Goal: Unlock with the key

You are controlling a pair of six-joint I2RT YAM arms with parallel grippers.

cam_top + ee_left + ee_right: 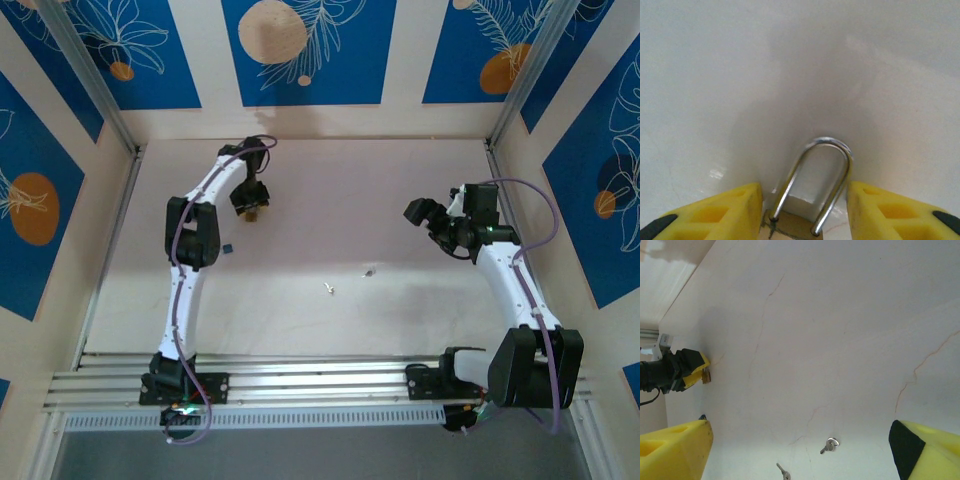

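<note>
the padlock (795,227) sits on the table (330,190) at about 10 o'clock in the top view. the left gripper (804,197) straddles it, its yellow fingers (720,212) at a middling width, 1 at 9 o'clock of the lock and 1 at 3 o'clock. whether the pads press the body i cannot tell, since that contact falls at the bottom edge of the wrist view. the right gripper (800,440) hangs wide and empty at 3 o'clock of the table. a key (830,444) and a second key (782,471) lie loose near the table's centre, well apart from the lock.

risks, as i judge them:
- the lock body is small, smooth brass, and the polished steel shackle (826,170) is a rounded u. a pinch landing on the shackle rather than the flat sides could let the lock pivot or squirt out.
- the table is glossy and marble-veined, so a nudged lock would slide.
- the keys are thin, flat, shiny metal lying flush, so the blocky fingers may scrape past them or flick them away.
- a lock held askew would turn its keyway away from the key.
</note>
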